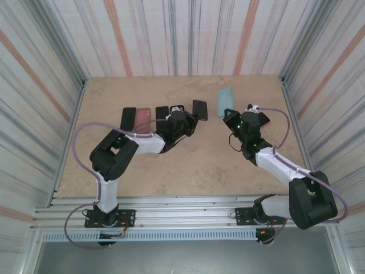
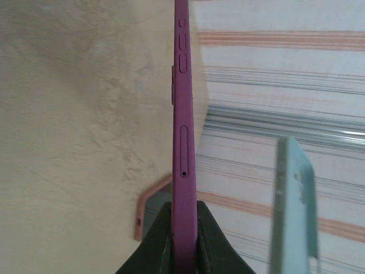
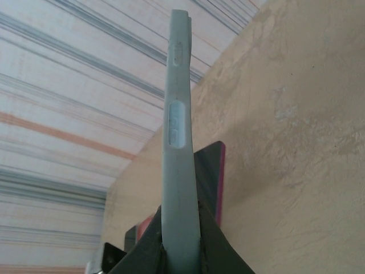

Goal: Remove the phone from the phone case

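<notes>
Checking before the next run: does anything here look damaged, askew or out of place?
Nothing stands out. The left hand pinches the magenta phone edge-on and the right hand pinches the pale green case edge-on, the two apart. Neither looks bent or cracked. A pink case lies flat on the table.

Pale green case (image 2: 293,211), blurred, bottom cropped
</notes>
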